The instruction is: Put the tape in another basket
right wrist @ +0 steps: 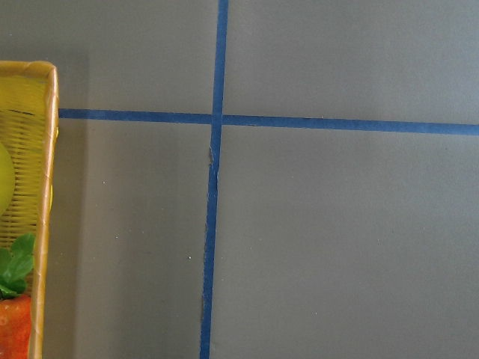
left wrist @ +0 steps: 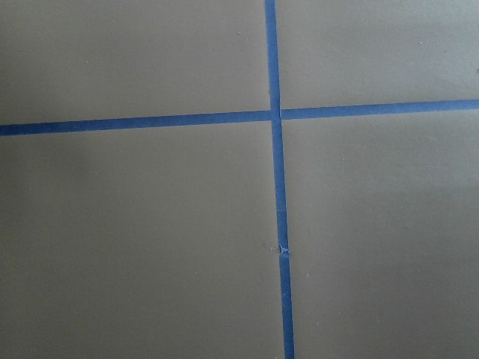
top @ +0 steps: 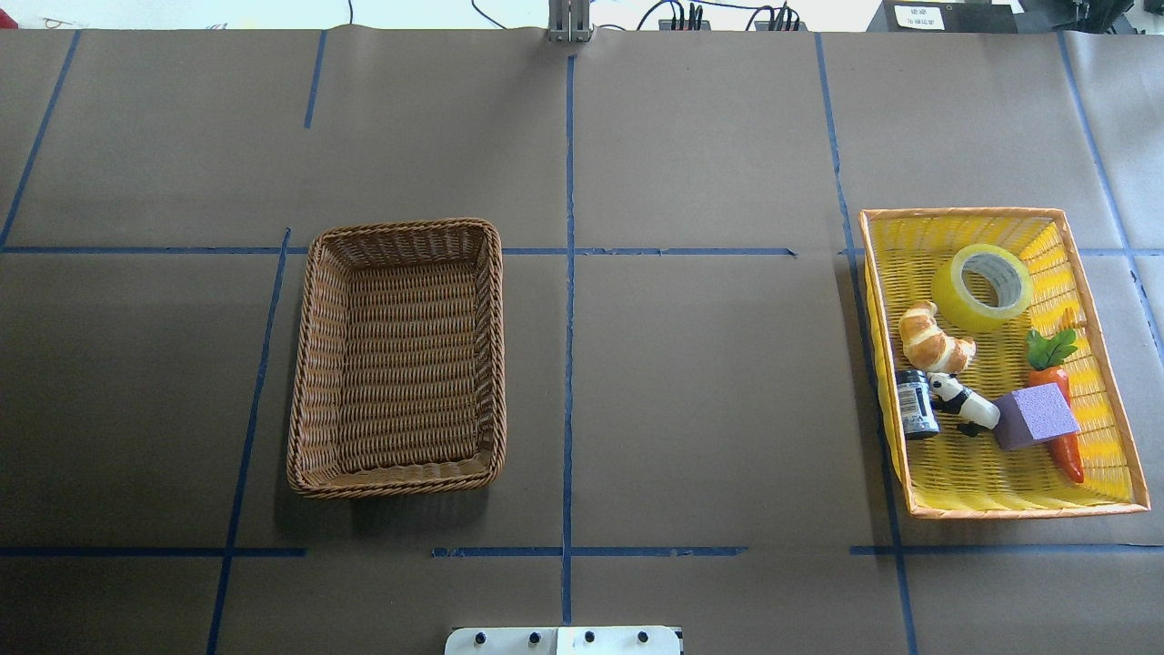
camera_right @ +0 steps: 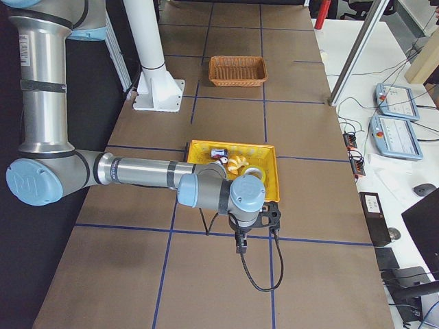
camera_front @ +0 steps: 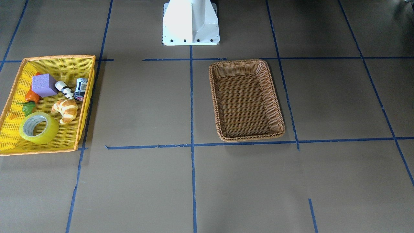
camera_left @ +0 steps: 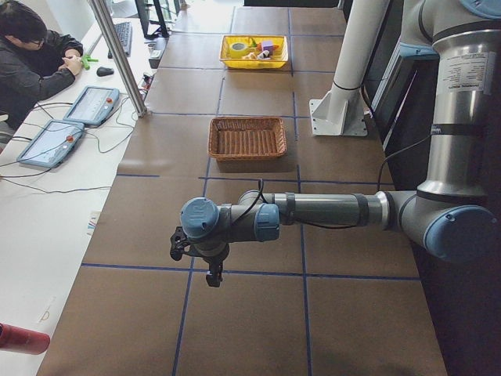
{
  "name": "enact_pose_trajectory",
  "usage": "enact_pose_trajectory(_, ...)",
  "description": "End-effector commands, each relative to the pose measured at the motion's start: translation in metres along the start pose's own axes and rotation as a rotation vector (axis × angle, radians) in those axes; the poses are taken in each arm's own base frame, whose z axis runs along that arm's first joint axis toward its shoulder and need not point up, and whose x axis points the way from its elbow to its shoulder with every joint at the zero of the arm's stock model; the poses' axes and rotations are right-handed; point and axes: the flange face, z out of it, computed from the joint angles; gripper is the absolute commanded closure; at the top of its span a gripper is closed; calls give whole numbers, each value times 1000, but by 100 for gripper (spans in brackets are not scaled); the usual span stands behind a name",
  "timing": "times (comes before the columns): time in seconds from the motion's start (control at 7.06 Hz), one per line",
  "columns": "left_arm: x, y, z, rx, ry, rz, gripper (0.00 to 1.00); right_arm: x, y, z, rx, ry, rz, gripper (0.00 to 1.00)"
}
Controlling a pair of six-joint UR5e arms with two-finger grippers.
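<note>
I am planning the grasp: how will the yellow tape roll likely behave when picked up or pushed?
The tape lies hole-up in the yellow basket, so it probably will not roll unless tipped on edge. Its thick winding suggests it is stiff and fairly heavy for its size. The glossy side may slip in a grip.

yellow basket (top: 1028,511), croissant (top: 935,339), carrot (top: 1070,452), purple block (top: 1037,416), panda (top: 962,400), can (top: 915,404)

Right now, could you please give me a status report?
Left gripper, right gripper: parked outside the baskets, jaws open. Tape lying in yellow basket, untouched. Croissant close beside it; brown wicker basket waiting.
</note>
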Motion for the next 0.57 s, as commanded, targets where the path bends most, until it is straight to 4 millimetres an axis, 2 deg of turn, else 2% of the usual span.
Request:
enact_pose_trajectory(0.0, -1, 1, 1, -1, 0, -2, 0, -2, -1, -3, 6, -3, 8, 0)
enact_pose_trajectory(0.43, -1, 0, 0, 0, 0, -1, 0, 0, 1, -1, 4, 1, 8, 0)
